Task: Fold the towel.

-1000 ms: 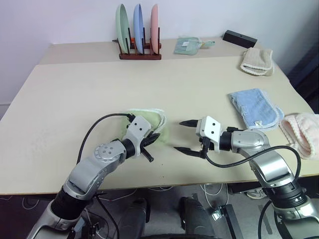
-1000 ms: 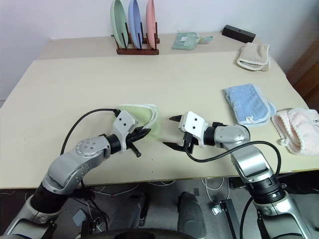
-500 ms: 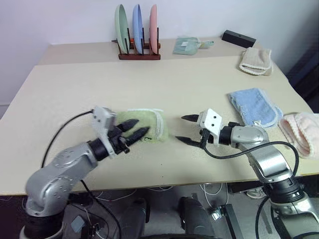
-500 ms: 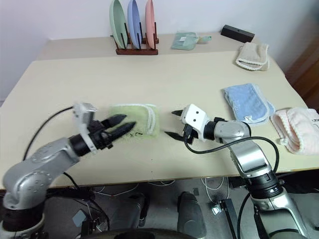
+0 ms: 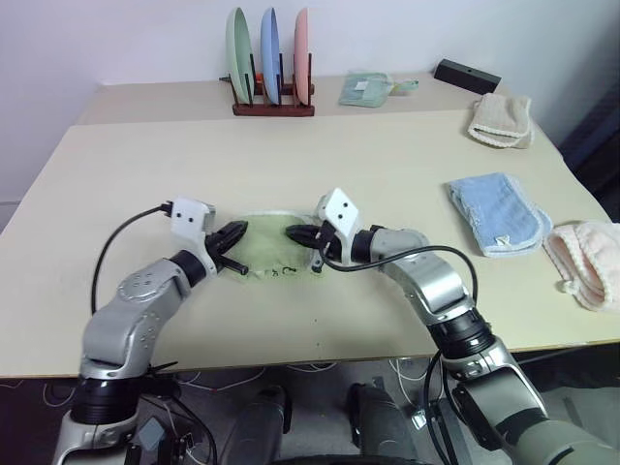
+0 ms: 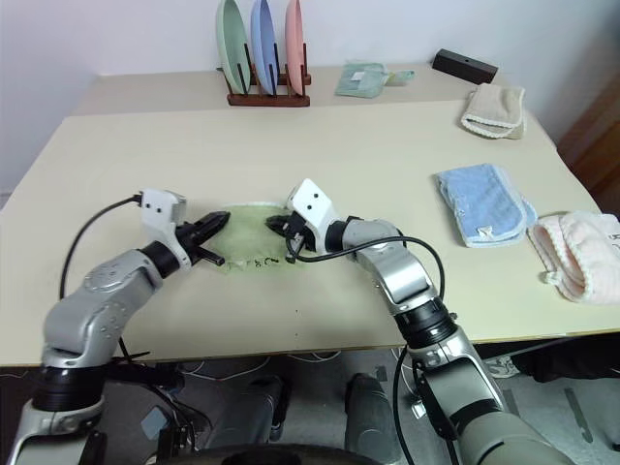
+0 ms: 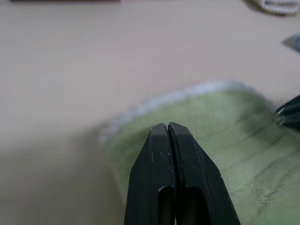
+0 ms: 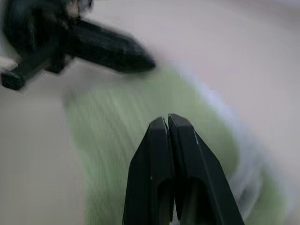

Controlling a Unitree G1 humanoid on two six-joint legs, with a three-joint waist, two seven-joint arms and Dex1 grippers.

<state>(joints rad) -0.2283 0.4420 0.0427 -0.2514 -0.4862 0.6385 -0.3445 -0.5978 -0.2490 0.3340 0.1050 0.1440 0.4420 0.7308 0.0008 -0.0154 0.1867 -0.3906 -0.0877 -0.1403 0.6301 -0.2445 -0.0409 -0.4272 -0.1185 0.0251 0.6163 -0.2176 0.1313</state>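
While lying flat near the front of the pale beige table [image 5: 407, 155], light green terry towel with white edging [image 5: 263, 254] flanked by both grippers. Left gripper [image 5: 235, 232] over its left end, black fingers [image 7: 164, 154] pressed together. Right gripper [image 5: 295, 232] over its right end, fingers likewise closed; cannot tell whether cloth is pinched.

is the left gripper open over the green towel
No, the left gripper is shut, its two black fingers pressed together with no gap, their tips over the light green towel.
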